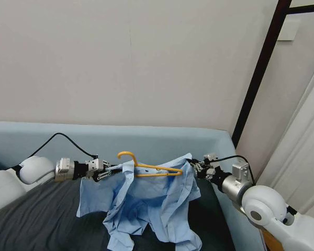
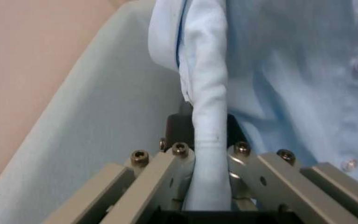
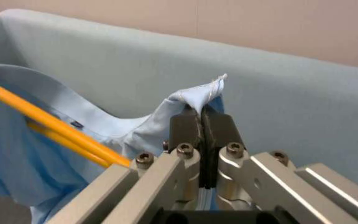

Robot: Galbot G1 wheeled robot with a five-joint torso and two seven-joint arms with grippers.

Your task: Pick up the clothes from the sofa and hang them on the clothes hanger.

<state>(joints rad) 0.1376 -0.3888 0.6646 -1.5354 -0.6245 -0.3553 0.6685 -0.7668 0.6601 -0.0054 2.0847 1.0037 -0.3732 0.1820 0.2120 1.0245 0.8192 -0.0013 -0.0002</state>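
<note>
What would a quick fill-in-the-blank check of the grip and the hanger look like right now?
1. The left gripper and right gripper are each ____ on an edge of the light blue shirt.
2. The yellow hanger, inside the shirt, lies ____ the two grippers.
3. The sofa backrest behind the shirt is pale ____.

Missing words: shut; between; blue.

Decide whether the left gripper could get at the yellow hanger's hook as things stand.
Probably not yet: the hook stands bare close beside the left gripper, but that gripper is shut on the blue shirt, so it isn't free.
</note>
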